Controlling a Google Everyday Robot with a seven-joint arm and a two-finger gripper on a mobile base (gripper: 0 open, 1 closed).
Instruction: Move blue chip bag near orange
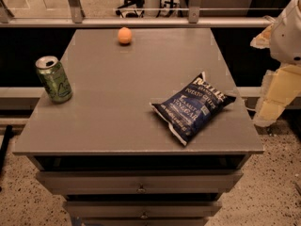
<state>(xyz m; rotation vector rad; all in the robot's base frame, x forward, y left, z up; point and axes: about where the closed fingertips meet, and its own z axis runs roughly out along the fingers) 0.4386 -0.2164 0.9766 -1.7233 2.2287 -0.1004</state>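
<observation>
Blue chip bag (193, 108) lies diagonally, top far-right; tool (273, 100) at right, open.

Flat blue chip bag (194, 108) front-right; orange (124, 35) back centre; tool (275, 97) right edge.

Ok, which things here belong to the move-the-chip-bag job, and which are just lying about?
Job: blue chip bag, front right; orange, far back; pincer, at the view's right edge, touching neither.
Lying about: green can, upright on the left; drawers below the tabletop.
</observation>
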